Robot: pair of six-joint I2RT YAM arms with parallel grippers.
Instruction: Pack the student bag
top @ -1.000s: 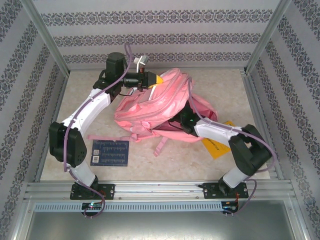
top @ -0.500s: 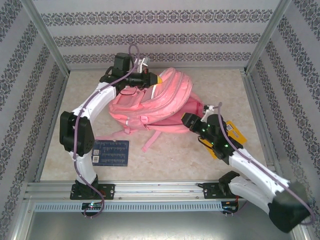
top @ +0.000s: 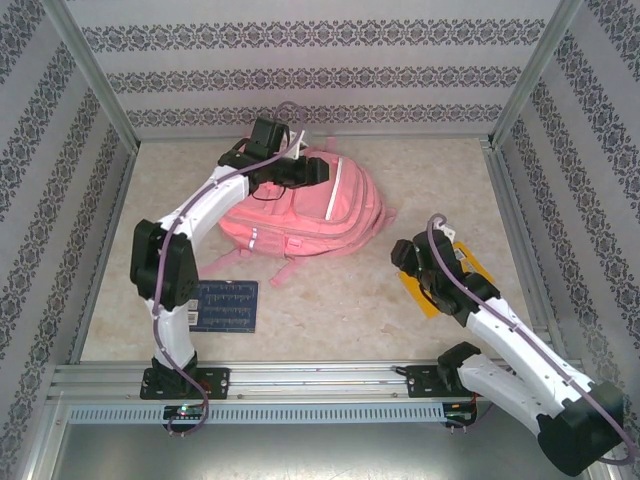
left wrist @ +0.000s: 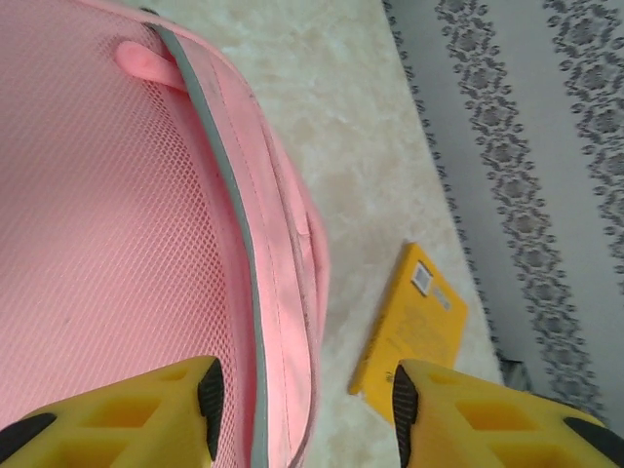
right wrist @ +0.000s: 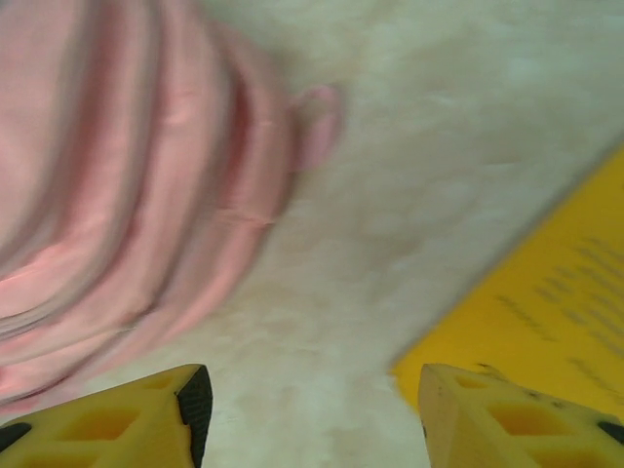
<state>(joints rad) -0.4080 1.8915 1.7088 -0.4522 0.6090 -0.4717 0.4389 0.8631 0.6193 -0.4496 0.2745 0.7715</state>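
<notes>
Backpack: I see the pink backpack (top: 320,210) lying flat on the bench (top: 340,310), toward the far side and a little left of the middle; it is much the biggest thing out there; one pink strap (top: 284,272) trails off its near edge onto the bench

Left arm: it reaches from its base up along the left of the bag; its wrist hangs over the bag's far left corner

Left pincer: my left pincer (left wrist: 307,414) stands partly open with nothing in its grip; in the wrist view the yellow fingers (left wrist: 146,414) sit well apart; the bag's side seam and grey stripe (left wrist: 232,234) run through the gap; I cannot tell whether either finger touches the fabric

Right arm: it stretches across the right side of the bench; its wrist points toward the bag's right end, apart from it

Right pincer: my right pincer (right wrist: 312,414) is partly open and empty; bare bench shows between its fingers; the bag lies blurred to one side, the book on the other

Yellow book: the yellow book (left wrist: 409,331) lies flat on the bench to the right of the bag, apart from it; from above, the right arm crosses over part of it

Blue card: a dark blue printed card (top: 225,305) lies flat near the left arm's base, apart from the bag
</notes>
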